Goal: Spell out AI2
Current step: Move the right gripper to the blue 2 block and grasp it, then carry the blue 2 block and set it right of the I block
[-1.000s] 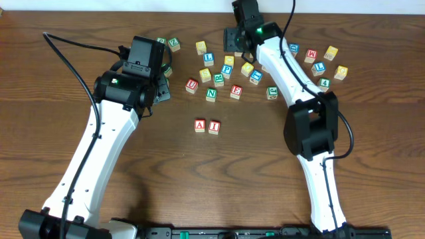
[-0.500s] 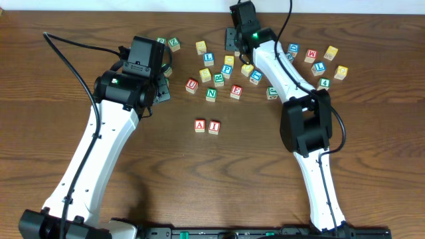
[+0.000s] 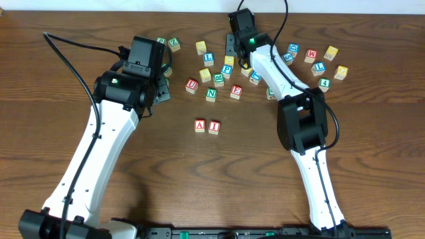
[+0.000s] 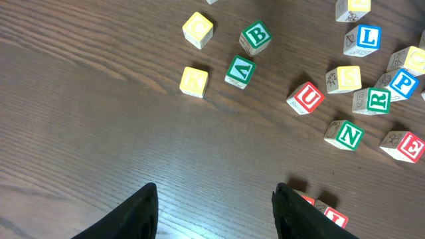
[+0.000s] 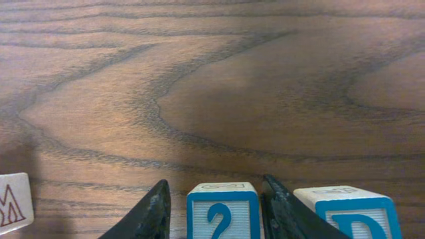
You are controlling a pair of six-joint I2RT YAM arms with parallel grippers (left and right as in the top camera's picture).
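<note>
Right fingers [image 5: 277, 207] stand narrowly apart astride the blue 2 cube [image 5: 222, 214], not yet clamped; D cube [image 5: 348, 214] just outside them. Close squarely, lift straight. Left fingers [image 4: 136, 216] open, empty

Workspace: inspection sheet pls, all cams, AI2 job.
Surface: dark wood-grain table, no spills seen.
Job's things: small wooden cube with red A and small wooden cube with red I side by side at centre; small wooden cube with blue 2 between the right pincer's fingers.
Clutter: loose letter cubes behind, e.g. red U cube, green N cube, red E cube; blue D cube beside the 2.
Grippers: left pincer open over bare wood; right pincer straddles the 2, grip unconfirmed.
Cables: black cable loops off the left arm; second black cable runs off the right arm.
Surroundings: black rail at near edge.
</note>
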